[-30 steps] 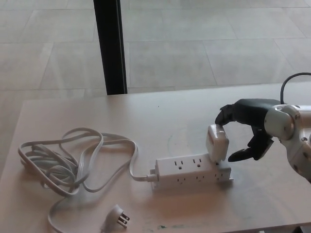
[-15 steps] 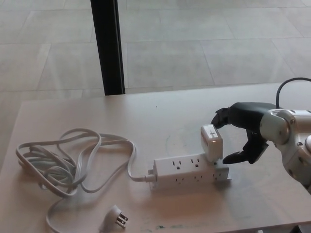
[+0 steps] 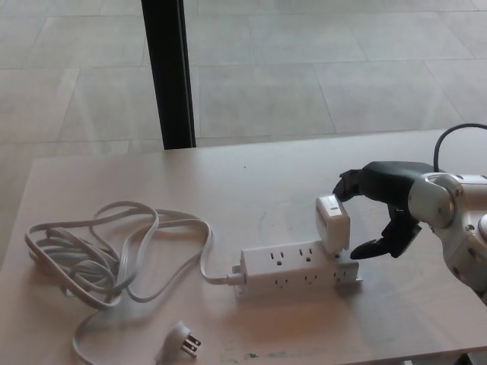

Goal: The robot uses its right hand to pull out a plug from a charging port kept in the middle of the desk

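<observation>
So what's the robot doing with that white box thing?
The robot's black right hand is curled around a white square charger plug, which sits tilted in the right end of a white power strip on the pale wooden desk. The plug is not out yet. The strip's grey cord lies coiled to the left.

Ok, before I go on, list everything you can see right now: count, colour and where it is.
Power strip: one, white, on the desk right of centre, near the front edge.
Charger plug: one, white block, standing in the strip's right end, tilted.
Cord: one, white, looped loosely on the desk's left, running into the strip's left end.
Cord's wall plug: one, white, lying unplugged at the front edge.
Desk: one, light wood.
Post: one, black, upright behind the desk.
Floor: grey tiles beyond.
Right hand: one, black, fingers around the charger plug.
Left hand: not in view.
</observation>
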Available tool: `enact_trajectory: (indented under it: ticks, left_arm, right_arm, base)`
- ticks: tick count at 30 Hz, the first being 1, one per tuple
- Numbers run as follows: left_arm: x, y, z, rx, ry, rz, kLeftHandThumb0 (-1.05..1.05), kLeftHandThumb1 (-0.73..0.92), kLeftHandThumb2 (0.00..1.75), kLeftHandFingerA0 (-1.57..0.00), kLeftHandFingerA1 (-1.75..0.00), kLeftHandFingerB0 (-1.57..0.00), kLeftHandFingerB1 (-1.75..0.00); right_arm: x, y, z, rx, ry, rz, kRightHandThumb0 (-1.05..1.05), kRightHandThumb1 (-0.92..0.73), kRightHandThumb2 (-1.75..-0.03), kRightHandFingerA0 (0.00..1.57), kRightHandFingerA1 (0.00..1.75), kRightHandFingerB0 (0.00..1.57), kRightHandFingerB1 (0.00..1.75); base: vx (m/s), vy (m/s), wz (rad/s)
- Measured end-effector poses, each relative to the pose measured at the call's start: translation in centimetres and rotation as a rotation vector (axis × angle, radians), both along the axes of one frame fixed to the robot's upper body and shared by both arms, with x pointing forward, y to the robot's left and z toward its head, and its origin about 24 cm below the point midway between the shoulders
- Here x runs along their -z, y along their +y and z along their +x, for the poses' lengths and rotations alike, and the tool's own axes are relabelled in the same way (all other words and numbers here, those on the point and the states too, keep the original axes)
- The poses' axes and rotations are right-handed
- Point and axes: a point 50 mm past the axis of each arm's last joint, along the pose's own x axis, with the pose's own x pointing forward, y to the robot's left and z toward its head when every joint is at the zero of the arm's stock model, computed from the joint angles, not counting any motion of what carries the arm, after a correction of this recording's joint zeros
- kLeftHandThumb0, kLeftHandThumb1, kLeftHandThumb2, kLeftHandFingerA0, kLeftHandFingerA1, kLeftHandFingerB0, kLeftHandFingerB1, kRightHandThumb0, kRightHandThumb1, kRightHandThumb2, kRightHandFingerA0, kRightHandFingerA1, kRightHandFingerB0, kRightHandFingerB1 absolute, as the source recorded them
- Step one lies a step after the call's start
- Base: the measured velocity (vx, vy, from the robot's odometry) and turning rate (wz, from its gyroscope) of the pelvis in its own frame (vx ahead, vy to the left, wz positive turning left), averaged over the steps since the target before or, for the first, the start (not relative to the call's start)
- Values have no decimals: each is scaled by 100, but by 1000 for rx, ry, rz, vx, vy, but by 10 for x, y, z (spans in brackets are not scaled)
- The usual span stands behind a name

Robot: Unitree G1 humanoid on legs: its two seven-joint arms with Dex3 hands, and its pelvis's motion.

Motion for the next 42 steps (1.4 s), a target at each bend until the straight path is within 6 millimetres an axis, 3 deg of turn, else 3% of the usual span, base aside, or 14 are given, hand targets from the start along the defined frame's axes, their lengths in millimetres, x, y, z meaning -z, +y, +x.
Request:
enact_trajectory:
  ticks: [2, 3, 6, 7, 9, 11, 15, 16, 19, 20, 28, 39, 40, 42]
  left_arm:
    - [0, 0, 0, 3, -1, 0, -86, 92, 75, -77, -53, -62, -44]
    - [0, 0, -1, 4, 0, 0, -86, 92, 76, -75, -52, -60, -43]
    - [0, 0, -1, 5, 0, -2, -86, 92, 74, -78, -54, -63, -45]
    - [0, 0, -1, 5, -1, -2, -93, 78, 93, -75, -59, -58, -50]
    - [0, 0, -1, 6, -1, -2, -86, 92, 75, -77, -55, -61, -45]
    - [0, 0, -1, 7, -3, -1, -93, 78, 93, -74, -59, -58, -50]
    - [0, 0, -1, 9, -4, -3, -93, 77, 92, -75, -59, -58, -49]
    - [0, 0, -1, 9, -5, -4, -86, 92, 75, -77, -57, -63, -45]
    - [0, 0, 0, 9, -8, -7, -86, 92, 75, -75, -55, -62, -45]
    - [0, 0, 0, 9, -8, -7, -91, 92, 75, -77, -54, -66, -46]
    - [0, 0, -2, 7, -5, -8, -93, 78, 92, -74, -58, -59, -49]
    - [1, -1, -1, 11, -4, -8, -87, 92, 77, -74, -53, -57, -43]
    - [1, -1, -1, 14, -1, -8, -86, 92, 77, -74, -53, -57, -43]
    - [1, -1, -1, 17, 2, -8, -86, 92, 76, -78, -54, -60, -43]
  right_arm:
    - [1, -1, 0, 3, 5, -4, -74, -41, -84, 75, 128, 24, 46]
    - [2, -1, 0, 4, 6, -6, -71, -47, -60, 70, 158, 33, 38]
    - [6, 0, 1, 7, 18, -15, -69, -47, -59, 67, 155, 32, 39]
    - [7, 2, 1, 5, 20, -19, -69, -39, -83, 73, 124, 24, 45]
    - [7, 5, 2, 1, 20, -20, -66, -49, -56, 71, 139, 33, 35]
    - [6, 8, 2, -5, 16, -20, -67, -49, -55, 71, 140, 30, 35]
    - [3, 13, 4, -15, 3, -22, -70, -50, -59, 69, 140, 26, 34]
    - [2, 14, 5, -16, 0, -27, -73, -41, -79, 77, 124, 21, 44]
    - [-4, 20, 7, -33, -17, -35, -73, -41, -77, 81, 131, 23, 44]
    - [-4, 22, 7, -39, -19, -35, -69, -50, -56, 74, 145, 29, 35]
    - [-6, 23, 8, -47, -26, -49, -68, -46, -59, 73, 162, 30, 37]
    - [-4, 20, 9, -38, -15, -56, -69, -49, -56, 70, 133, 33, 35]
    - [-5, 21, 9, -41, -14, -55, -75, -40, -78, 75, 125, 29, 45]
    - [-5, 21, 9, -43, -14, -56, -72, -44, -59, 68, 146, 34, 37]
  base:
    - [0, 0, 0]
    - [0, 0, 0]
    - [0, 0, 0]
    - [0, 0, 0]
    - [0, 0, 0]
    - [0, 0, 0]
    - [0, 0, 0]
    - [0, 0, 0]
    - [0, 0, 0]
    - [0, 0, 0]
    - [0, 0, 0]
    - [0, 0, 0]
    - [0, 0, 0]
    - [0, 0, 0]
